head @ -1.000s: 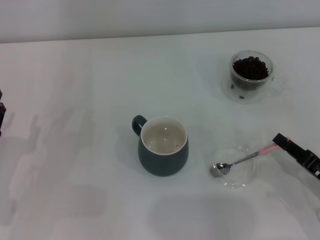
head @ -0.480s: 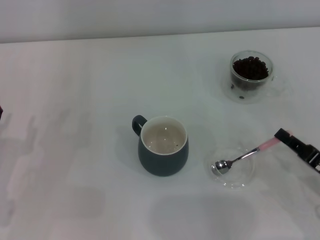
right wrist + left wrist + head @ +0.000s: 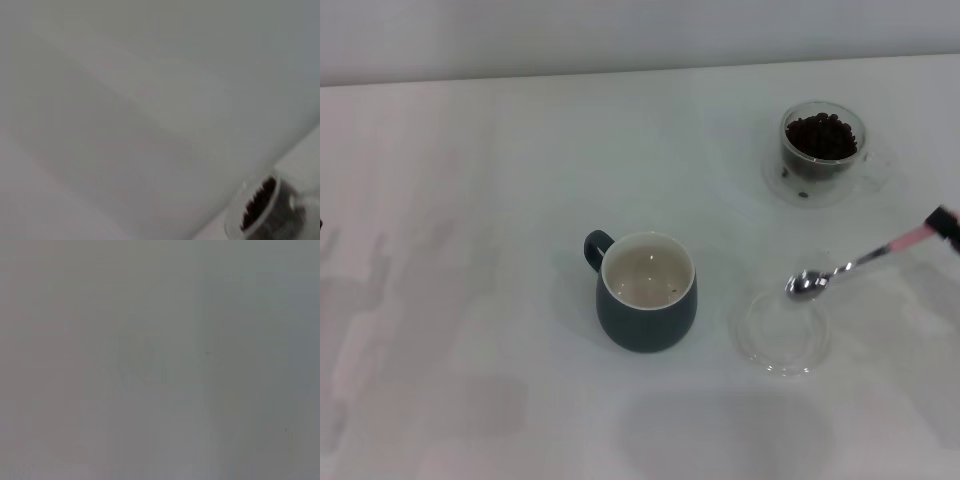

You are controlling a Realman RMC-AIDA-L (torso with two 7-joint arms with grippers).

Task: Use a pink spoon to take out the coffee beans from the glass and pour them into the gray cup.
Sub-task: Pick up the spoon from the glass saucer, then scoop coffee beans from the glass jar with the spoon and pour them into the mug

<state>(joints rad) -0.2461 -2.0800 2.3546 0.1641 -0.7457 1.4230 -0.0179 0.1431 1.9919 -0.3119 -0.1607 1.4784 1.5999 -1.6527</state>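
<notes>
1. The pink spoon (image 3: 860,264) hangs in the air over the bench (image 3: 500,200), its metal bowl just past the far rim of the shallow clear glass dish (image 3: 782,335) and its pink handle end running up to the right edge of the head view.
2. The right pincer (image 3: 948,224) is clamped on that handle end; only a dark tip of it shows at the frame edge, so the fingers themselves are mostly cut off.
3. The spoon's long axis slants from its bowl, low and toward the robot's left, up to the handle at the right. The bowl looks empty.
4. The glass (image 3: 823,150) with the coffee beans (image 3: 820,135) stands farther back, beyond the spoon's bowl and a little toward the pincer. I judge the next move is to carry the bowl back and up over that rim, then tip it down into the heap.
5. The gray cup (image 3: 646,292) stands to the left of the dish, handle pointing away and left, its cream inside almost bare apart from a dark speck that is hard to identify.
6. The right arm is clearly the nearer one; the left pincer is not in view.
7. The right wrist view catches only part of the glass (image 3: 265,207) and beans (image 3: 257,202); the left wrist view shows nothing identifiable.
</notes>
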